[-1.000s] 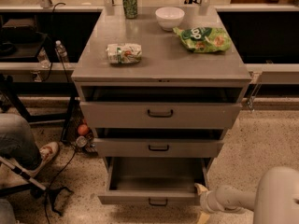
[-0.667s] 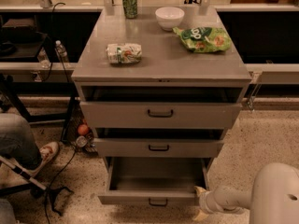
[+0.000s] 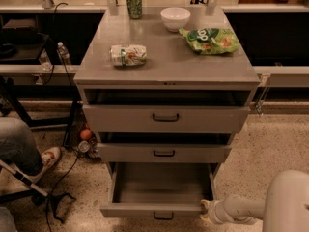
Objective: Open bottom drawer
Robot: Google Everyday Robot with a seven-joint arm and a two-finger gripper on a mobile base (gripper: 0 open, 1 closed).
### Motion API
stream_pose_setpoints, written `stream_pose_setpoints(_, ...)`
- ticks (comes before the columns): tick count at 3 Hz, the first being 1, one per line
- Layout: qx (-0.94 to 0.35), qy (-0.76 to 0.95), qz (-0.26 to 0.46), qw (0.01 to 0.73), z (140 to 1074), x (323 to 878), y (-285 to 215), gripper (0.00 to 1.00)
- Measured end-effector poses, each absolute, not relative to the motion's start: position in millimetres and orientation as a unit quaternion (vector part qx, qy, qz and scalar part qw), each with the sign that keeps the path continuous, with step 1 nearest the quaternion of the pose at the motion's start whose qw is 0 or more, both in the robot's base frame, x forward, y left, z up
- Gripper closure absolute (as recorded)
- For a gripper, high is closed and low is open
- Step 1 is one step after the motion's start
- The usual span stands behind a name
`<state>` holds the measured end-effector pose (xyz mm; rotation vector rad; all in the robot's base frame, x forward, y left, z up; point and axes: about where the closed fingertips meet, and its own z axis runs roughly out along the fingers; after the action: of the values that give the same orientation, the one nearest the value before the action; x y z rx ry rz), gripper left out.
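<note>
Hanging tool (image 3: 206,211) | bottom drawer (image 3: 159,185) right front corner (drawer open)

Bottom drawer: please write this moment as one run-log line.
bottom drawer: pulled well out | gripper: at its front right corner, low | task state: drawer open

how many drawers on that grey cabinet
3, stacked: the top drawer, the middle drawer below it, and the bottom drawer lowest, pulled out furthest. The gripper sits at one front corner of it.
</note>
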<state>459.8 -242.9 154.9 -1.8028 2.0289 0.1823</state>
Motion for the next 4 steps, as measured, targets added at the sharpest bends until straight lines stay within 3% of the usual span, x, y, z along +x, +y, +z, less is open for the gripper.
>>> stream_pose_setpoints(1,-0.644,0.733,0.067,0.208,157.2,454.0,-245.0,1.0)
stream_pose_setpoints(4,-0.618,0.753,0.084,0.21,152.7,421.3,-250.4,1.0)
